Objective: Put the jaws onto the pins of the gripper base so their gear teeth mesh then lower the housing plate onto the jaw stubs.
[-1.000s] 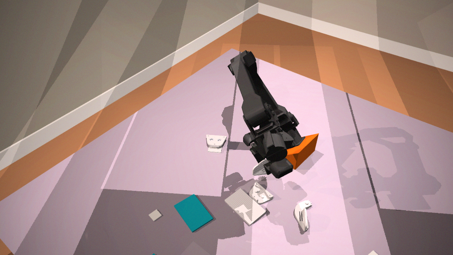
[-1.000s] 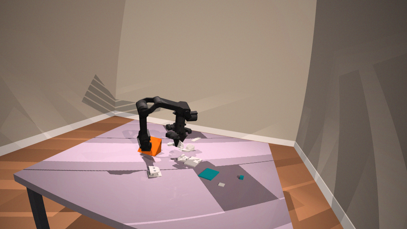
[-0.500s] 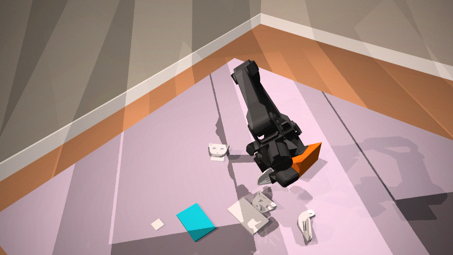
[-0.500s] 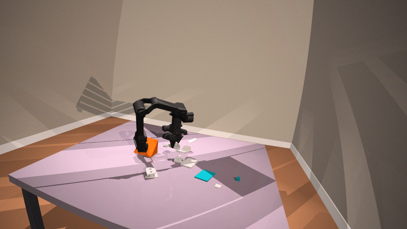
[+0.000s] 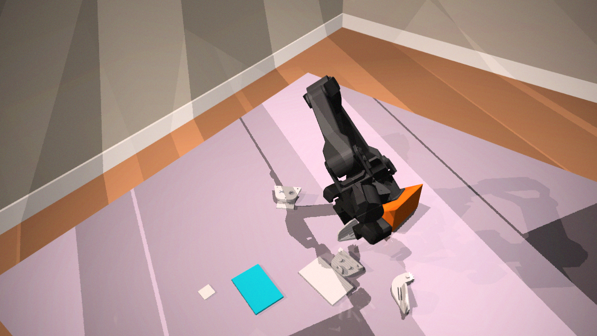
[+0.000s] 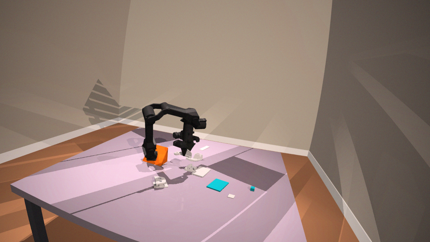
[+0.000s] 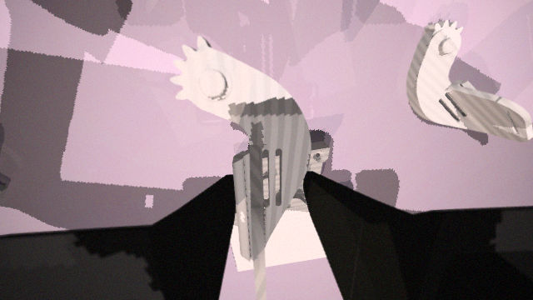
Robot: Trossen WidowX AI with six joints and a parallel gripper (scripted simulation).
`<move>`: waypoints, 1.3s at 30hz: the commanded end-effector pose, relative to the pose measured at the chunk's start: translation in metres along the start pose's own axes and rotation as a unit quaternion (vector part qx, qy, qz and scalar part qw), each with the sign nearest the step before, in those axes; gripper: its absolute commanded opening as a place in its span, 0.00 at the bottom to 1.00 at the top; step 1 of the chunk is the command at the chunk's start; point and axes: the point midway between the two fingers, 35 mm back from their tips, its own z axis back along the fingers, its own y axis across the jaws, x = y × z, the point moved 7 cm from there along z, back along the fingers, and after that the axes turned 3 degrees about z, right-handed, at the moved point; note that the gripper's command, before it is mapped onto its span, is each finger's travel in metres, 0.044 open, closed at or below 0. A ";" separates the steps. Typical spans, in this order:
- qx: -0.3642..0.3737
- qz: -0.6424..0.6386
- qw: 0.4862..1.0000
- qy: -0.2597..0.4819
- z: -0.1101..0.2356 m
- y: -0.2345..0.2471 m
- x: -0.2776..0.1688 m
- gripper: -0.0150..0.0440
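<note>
I have a white toothed jaw (image 5: 346, 232) (image 6: 188, 153) (image 7: 281, 125) pinched between the fingers of my gripper (image 5: 353, 234) (image 6: 186, 154) (image 7: 269, 181), above the middle of the desk (image 5: 200, 225) (image 6: 120, 198) (image 7: 137, 133), with its teeth and round stub out beyond the fingertips. Below it, the white gripper base (image 5: 348, 263) (image 6: 190, 167) (image 7: 320, 156) lies at one side of a pale slab (image 5: 323, 280) (image 6: 201, 171) (image 7: 287, 247); neither jaw is on its pins.

The second jaw (image 5: 399, 292) (image 6: 198, 157) (image 7: 426, 79) lies well apart from the base, farther toward the desk's far edge in my exterior view. What I take for the housing plate (image 5: 288, 192) (image 6: 160, 180) is toward the near left corner there, not over the jaws. The orange block (image 5: 402, 207) (image 6: 161, 155) sits by my arm's foot, on the far left corner's side. Toward the right edge I see the cyan slab (image 5: 257, 289) (image 6: 217, 185), a small pale tile (image 5: 206, 291) (image 6: 230, 196) and a tiny cyan cube (image 6: 252, 188).
</note>
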 end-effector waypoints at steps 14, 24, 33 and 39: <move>-0.001 0.000 1.000 0.000 0.004 -0.027 -0.044 0.48; -0.001 -0.001 1.000 0.000 0.002 -0.042 -0.072 0.48; -0.001 -0.001 1.000 0.001 -0.001 -0.050 -0.087 0.48; -0.001 -0.001 1.000 0.001 -0.001 -0.050 -0.087 0.48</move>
